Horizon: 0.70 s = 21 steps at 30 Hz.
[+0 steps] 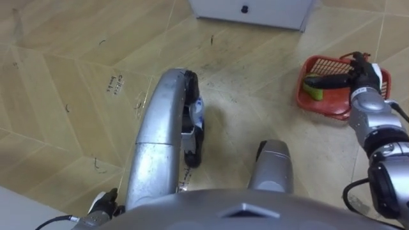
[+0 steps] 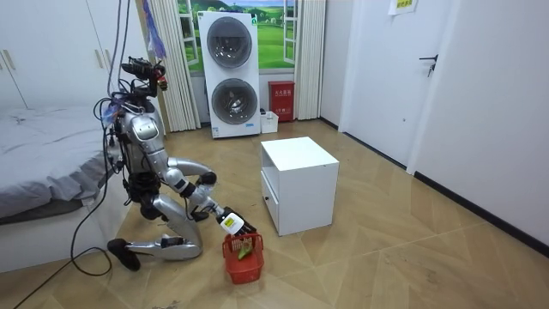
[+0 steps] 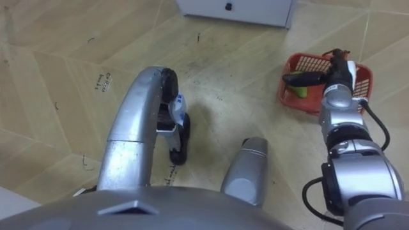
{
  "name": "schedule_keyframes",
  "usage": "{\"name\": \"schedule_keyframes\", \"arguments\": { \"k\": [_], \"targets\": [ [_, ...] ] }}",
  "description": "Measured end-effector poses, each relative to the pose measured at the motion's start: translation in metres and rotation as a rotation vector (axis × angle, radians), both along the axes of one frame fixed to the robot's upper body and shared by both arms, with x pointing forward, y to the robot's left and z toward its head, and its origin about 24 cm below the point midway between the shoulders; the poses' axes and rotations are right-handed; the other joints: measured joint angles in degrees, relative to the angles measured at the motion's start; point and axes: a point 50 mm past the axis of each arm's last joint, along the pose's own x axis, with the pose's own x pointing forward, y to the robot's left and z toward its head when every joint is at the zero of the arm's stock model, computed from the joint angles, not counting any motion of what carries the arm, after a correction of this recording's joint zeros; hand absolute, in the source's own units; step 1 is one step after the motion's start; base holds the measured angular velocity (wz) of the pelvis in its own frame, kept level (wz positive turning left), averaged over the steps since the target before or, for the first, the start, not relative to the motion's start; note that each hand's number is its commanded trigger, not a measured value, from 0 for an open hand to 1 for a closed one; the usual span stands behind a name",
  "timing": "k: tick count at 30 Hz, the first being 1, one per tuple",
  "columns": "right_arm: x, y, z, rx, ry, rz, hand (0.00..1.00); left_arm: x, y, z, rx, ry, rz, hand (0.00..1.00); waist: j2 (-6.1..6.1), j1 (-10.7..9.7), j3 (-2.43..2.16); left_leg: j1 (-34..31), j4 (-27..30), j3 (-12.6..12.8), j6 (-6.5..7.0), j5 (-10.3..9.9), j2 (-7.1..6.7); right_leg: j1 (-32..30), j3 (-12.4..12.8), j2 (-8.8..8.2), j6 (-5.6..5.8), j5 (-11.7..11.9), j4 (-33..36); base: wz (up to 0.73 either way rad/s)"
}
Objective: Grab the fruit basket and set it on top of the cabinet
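Kneeling robot, right arm out to the red basket on the floor

The robot kneels on the wooden floor beside the bed. Its left hand sits low at the near left, close to the body, and I cannot tell its grip. Far ahead stands a white cabinet, well apart from both arms. At the right the right arm stretches forward, nearly straight, and the right hand lies over the fruit basket, pointing forward, its thumb reaching left across the opening. The hand is spread, not closed on anything. The basket rests on the floor at the far right with nothing between it and the arm, and a green fruit lies inside.
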Motion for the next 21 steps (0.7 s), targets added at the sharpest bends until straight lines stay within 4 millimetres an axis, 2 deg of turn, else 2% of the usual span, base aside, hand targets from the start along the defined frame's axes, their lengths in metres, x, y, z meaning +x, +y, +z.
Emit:
{"name": "schedule_keyframes", "arguments": {
  "k": [2, 10, 18, 21],
  "targets": [
    [0.0, -0.002, 0.001, -0.009, 0.0, -0.002, 0.0, 0.0, 0.0, 0.0, 0.0, -0.001, 0.0, 0.0, -0.1, -0.01, 0.06, 0.03, -0.1, 0.41, 0.27, 0.13, -0.09, -0.09, 0.31, -0.43, 0.0, -0.01, 0.09, 0.0],
    [0.001, -0.003, 0.003, -0.026, -0.009, -0.011, 0.0, 0.001, 0.0, 0.0, 0.001, -0.007, -0.002, 0.0, -0.46, 0.07, 0.27, 0.04, -0.05, 0.31, 0.37, 0.67, -0.06, -0.01, 0.42, -0.38, -0.06, -0.04, 0.74, 0.0],
    [0.024, 0.007, 0.028, -0.134, -0.131, 0.07, 0.0, 0.002, 0.0, 0.0, -0.002, -0.023, -0.006, 0.0, -1.03, -0.45, 0.44, 0.32, 0.01, 0.26, 0.28, 0.74, -0.05, 0.25, 0.7, -0.21, -0.15, -0.09, 0.65, 0.0],
    [0.029, 0.01, 0.034, -0.182, -0.158, 0.088, 0.0, 0.002, 0.0, 0.0, 0.001, -0.023, -0.006, 0.0, -1.49, -0.61, 0.34, 0.45, 0.07, 0.32, 0.29, 0.73, -0.02, 0.3, 0.88, -0.26, -0.15, -0.09, 0.71, 0.0]
  ]
}}
